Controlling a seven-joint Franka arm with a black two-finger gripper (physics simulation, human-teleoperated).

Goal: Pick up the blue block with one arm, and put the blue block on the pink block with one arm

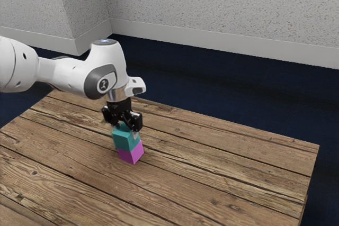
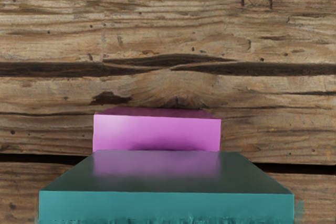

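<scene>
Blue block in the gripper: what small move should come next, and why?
Probably open the gripper and let go: the blue block already rests on the pink block on the table, and the gripper is clamped on its top.

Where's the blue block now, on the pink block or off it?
On: the blue-green cube sits upright atop the pink cube, with the black gripper shut on its top.

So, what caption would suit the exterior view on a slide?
Robot arm's gripper poised at the blue block, which sits atop the pink block on a wooden table.
</scene>
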